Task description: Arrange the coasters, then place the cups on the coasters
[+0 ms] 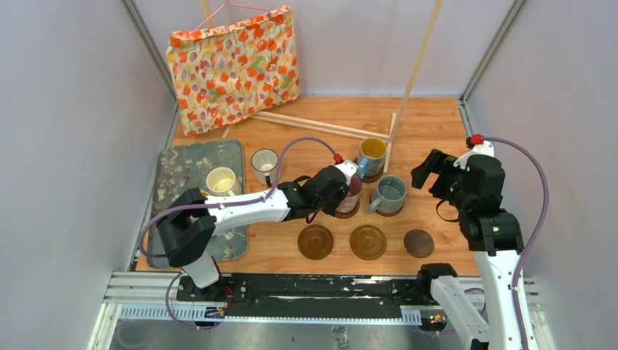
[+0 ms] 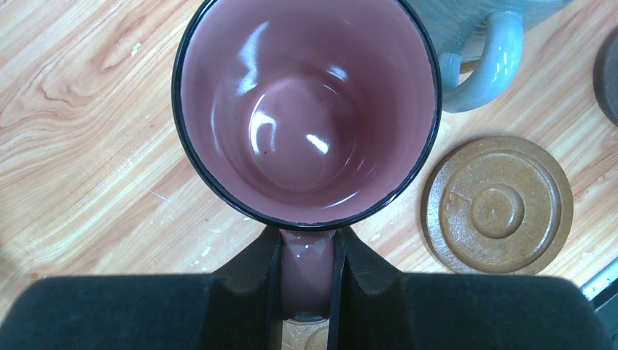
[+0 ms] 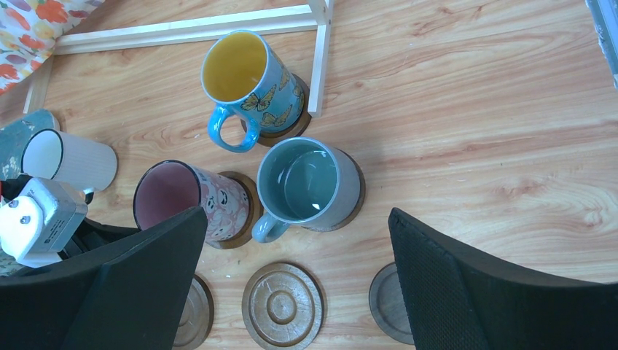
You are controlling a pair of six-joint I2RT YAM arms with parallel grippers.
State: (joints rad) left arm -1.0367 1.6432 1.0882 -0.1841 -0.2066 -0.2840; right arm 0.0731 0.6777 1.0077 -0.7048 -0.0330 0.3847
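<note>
- Left claw [image 2: 307, 244]: clamped on the handle of the pink mug [image 2: 306, 109], which is over a coaster [image 3: 246, 211] mid-worktop [image 1: 437, 124].
- Right claw [image 3: 295, 219]: jaws wide apart, empty, in the air to the right of the grey-blue mug [image 3: 310, 182].
- Three bare coasters [image 1: 368, 241]: near row.

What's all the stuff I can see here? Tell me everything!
pink mug: one, pink, dark rim, on a middle coaster
blue mug: one, blue, yellow inside, on the back coaster
grey-blue mug: one, grey-blue, on a coaster beside the pink mug
white mug: one, white, dark rim, beside the mat
cream mug: one, cream, on the mat
coasters: six, brown, three under mugs, three bare nearest the arms
mat: one, grey floral, left side
floral cloth: one, orange-patterned, back left
wooden frame: one, pale, back
left tool: one, black, shut on the pink mug's handle
right tool: one, black, open, right side
</note>
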